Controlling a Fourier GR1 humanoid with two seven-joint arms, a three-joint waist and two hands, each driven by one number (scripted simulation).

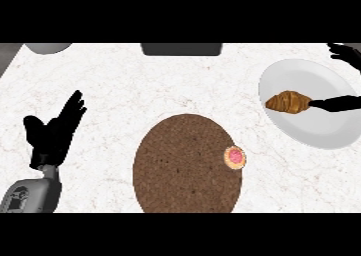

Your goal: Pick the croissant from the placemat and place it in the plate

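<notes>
1. Standing beside the counter, I saw the croissant (286, 101) lying on the white plate (323, 135) at the right, on the plate's left half and not on the placemat (179, 165).
2. The right hand (338, 103) was spread apart. One dark digit reached across the plate and its tip touched the right end of the croissant, while the other fingers (350, 54) stood well apart above the rim and closed on nothing.
3. The left hand (51, 131) rested at the left of the counter, fingers straight and pointing up, holding nothing.
4. On the right edge of the round brown placemat there was only a small pink-topped pastry (235, 156).
5. In my judgement the croissant would be light, soft and flaky (the crust can crumble easily), so it should not be squeezed.
6. I judged the thick middle, taken across its width, the best place to hold it, since the thin ends could break off.
7. The placing looked done to me; only the hand remained to be drawn away.
</notes>
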